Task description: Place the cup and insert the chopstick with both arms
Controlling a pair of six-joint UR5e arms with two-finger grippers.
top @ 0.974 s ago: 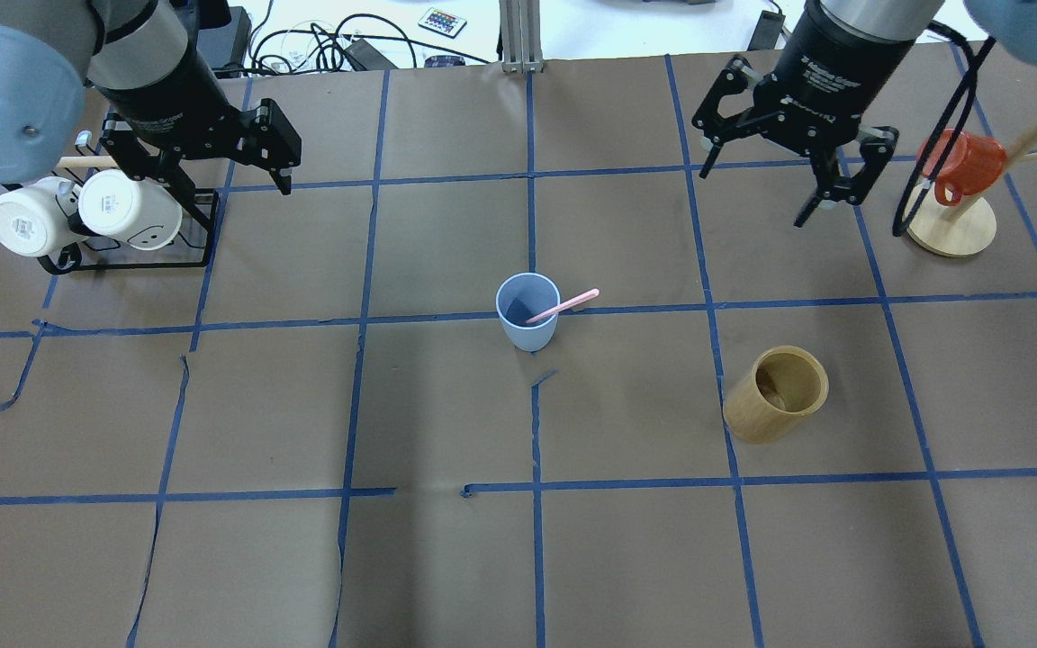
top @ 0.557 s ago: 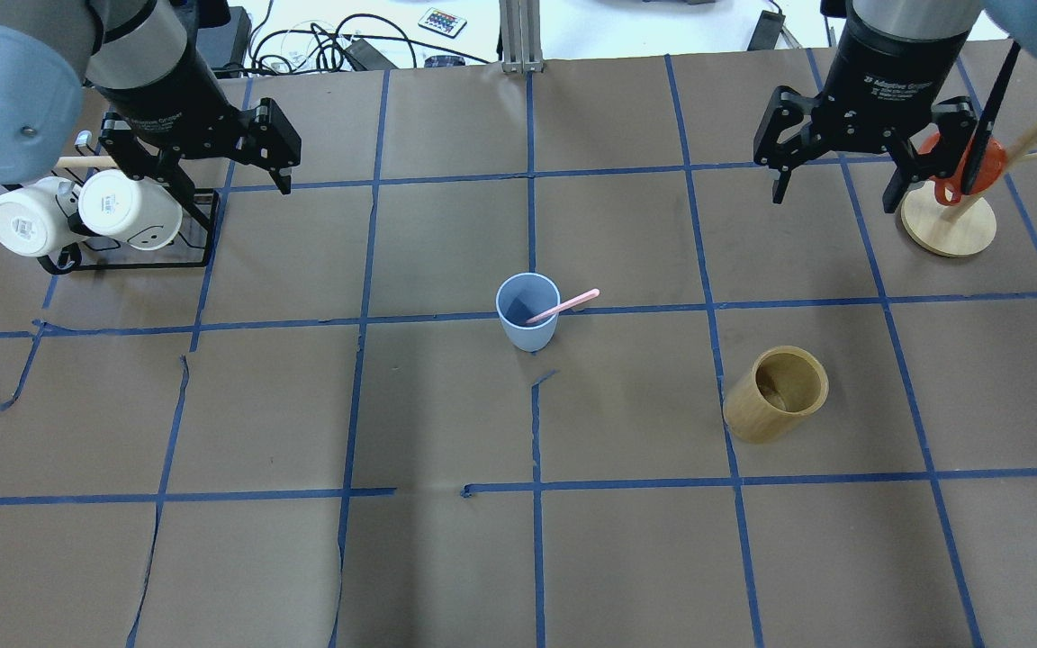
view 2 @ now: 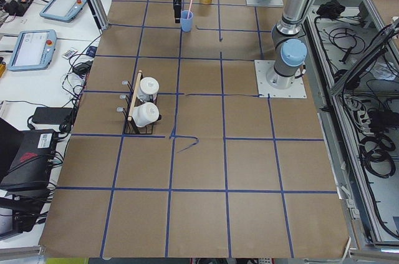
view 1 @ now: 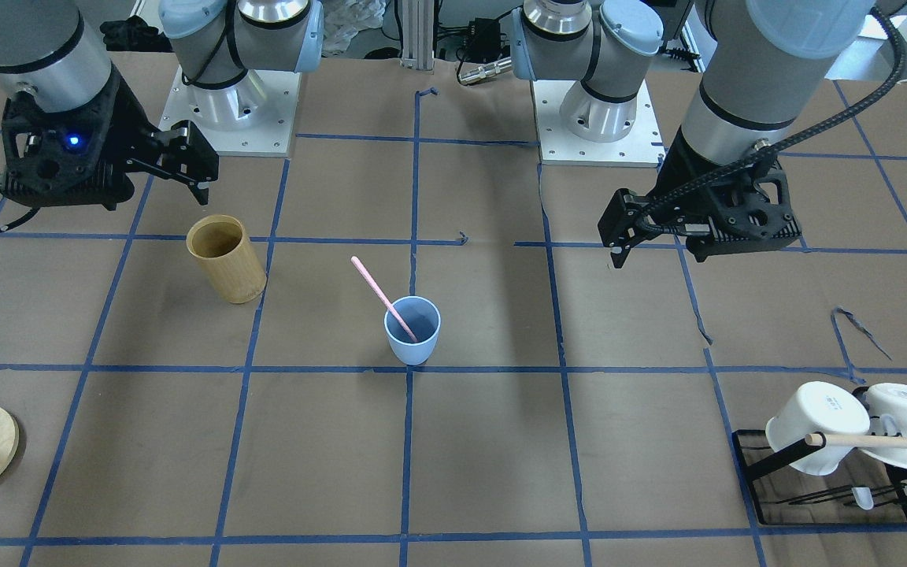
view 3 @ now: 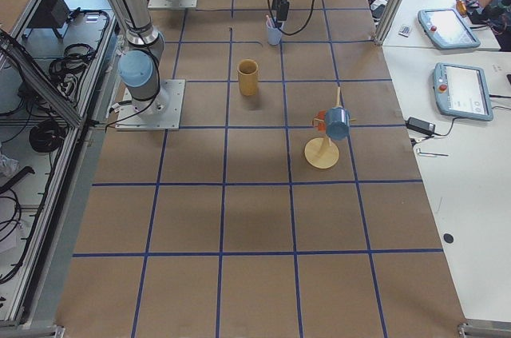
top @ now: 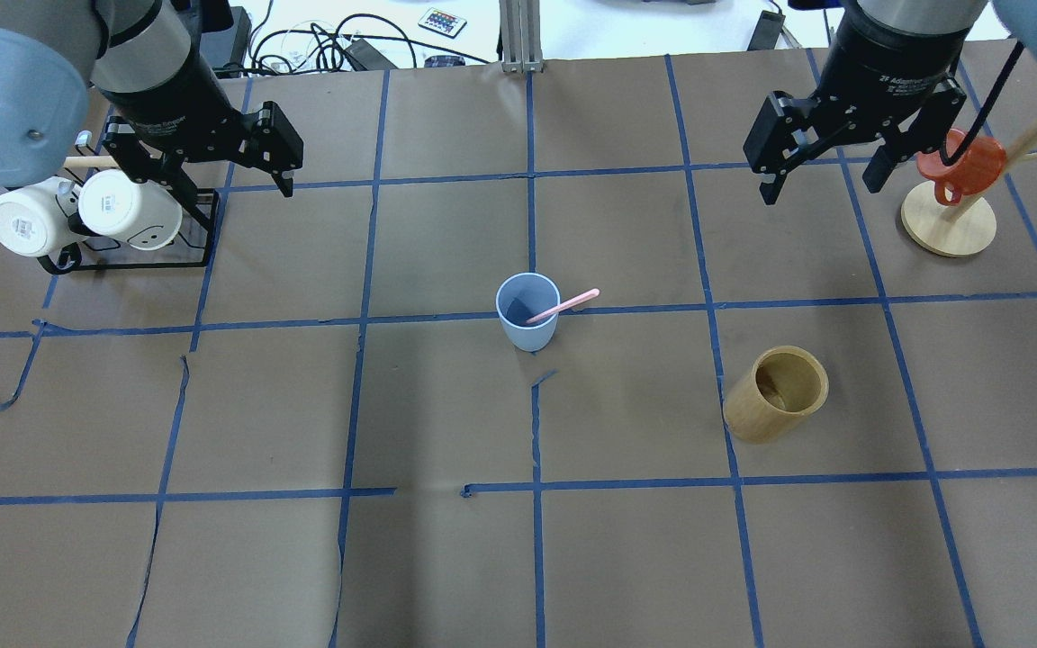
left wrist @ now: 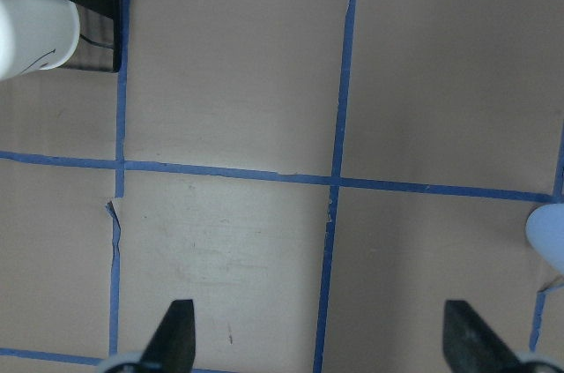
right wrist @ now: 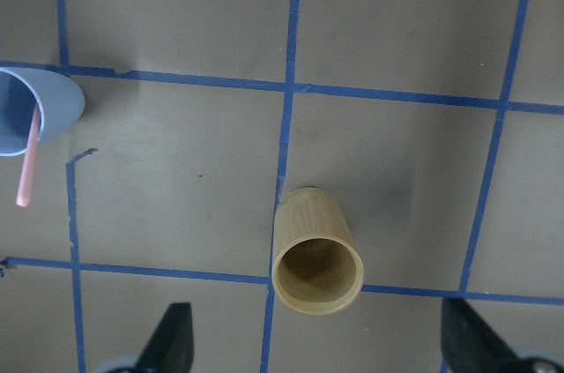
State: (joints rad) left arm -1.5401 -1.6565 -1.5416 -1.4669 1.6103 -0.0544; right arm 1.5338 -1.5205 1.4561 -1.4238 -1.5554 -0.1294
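The light blue cup stands upright near the table's middle, also in the front-facing view. The pink chopstick stands in it, leaning over the rim, and also shows in the front-facing view. My left gripper hangs open and empty above the table by the mug rack, far left of the cup. My right gripper hangs open and empty at the back right. The right wrist view shows the cup with the stick at its left edge. The left wrist view shows the cup's edge and a white mug in the rack.
A tan bamboo holder stands right of the cup, below the right gripper. A black rack with two white mugs is at the far left. A wooden mug tree with a red mug stands at the far right.
My right gripper has moved to the right, turning its fingers, and now hangs beside the mug tree. The left gripper, cup and chopstick have stayed put.
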